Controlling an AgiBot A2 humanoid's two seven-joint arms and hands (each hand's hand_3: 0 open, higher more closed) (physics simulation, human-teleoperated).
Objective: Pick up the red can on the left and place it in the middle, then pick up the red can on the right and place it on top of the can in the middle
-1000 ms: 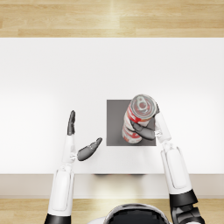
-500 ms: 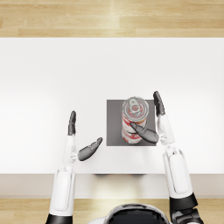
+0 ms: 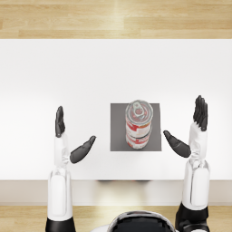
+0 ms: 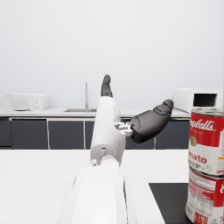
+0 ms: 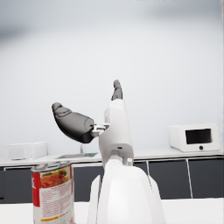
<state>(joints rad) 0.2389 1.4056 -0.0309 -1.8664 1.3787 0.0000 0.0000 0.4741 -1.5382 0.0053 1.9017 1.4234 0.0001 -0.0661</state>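
Two red soup cans stand stacked upright on the dark grey mat [image 3: 118, 136] in the middle of the white table. The upper can [image 3: 139, 115] sits squarely on the lower can [image 3: 136, 139]. In the left wrist view the upper can [image 4: 206, 140] and lower can [image 4: 204, 196] show one above the other. My right hand [image 3: 190, 129] is off to the right of the stack, fingers spread, holding nothing. My left hand [image 3: 69, 138] is left of the mat, also spread and holding nothing. The right wrist view shows my right hand [image 5: 83, 120] above and apart from the upper can [image 5: 53, 191].
The white table [image 3: 68, 72] stretches wide around the mat, with a wooden floor strip [image 3: 113, 18] beyond its far edge. A kitchen counter with a microwave [image 5: 194, 136] shows far behind in the wrist views.
My right hand let go of the upper can and drew away to the right. The can now stands upright on the lower one. The left hand has shifted a little further left.
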